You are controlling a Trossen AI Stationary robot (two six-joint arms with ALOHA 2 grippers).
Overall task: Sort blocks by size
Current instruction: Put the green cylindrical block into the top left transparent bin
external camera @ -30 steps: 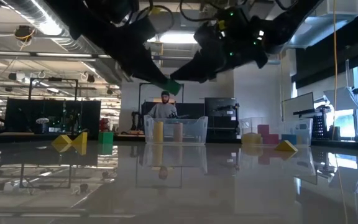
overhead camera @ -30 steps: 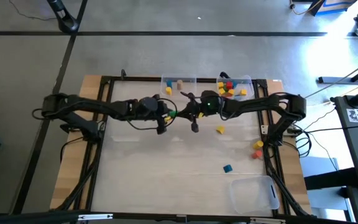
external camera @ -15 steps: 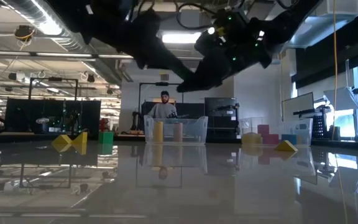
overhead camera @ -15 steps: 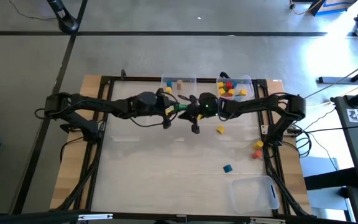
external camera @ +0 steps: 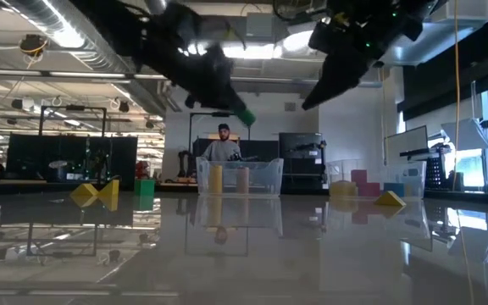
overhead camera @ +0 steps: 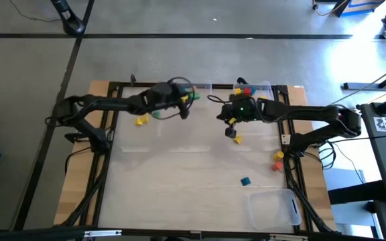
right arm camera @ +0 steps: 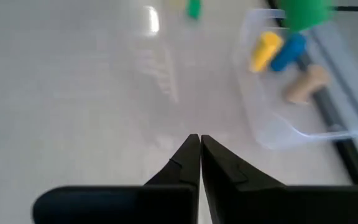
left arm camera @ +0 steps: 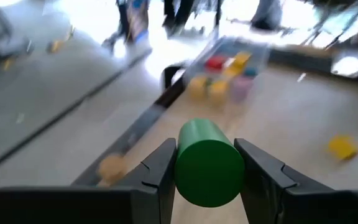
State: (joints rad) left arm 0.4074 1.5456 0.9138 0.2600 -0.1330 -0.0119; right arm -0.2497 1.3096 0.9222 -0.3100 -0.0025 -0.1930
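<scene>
From above, the left gripper (overhead camera: 191,98) has swung from mid-table to the far edge, carrying the green block (overhead camera: 194,98) to just beside the left clear bin (overhead camera: 200,86), while the right gripper (overhead camera: 231,132) has drawn back to the right, near a yellow block (overhead camera: 237,139); a drop into that bin seems next. Open tabletop (overhead camera: 179,174) lies nearward; the black frame rail (overhead camera: 146,85) bounds the far side closely. At table level, the green block (external camera: 246,116) hangs high over the left clear bin (external camera: 239,176), with clear air beneath. Through the left wrist camera, the fingers (left arm camera: 160,171) pinch the green block (left arm camera: 209,163) firmly. Through the right wrist camera, the fingers (right arm camera: 185,163) are pressed together, empty, over bare tabletop (right arm camera: 92,93).
</scene>
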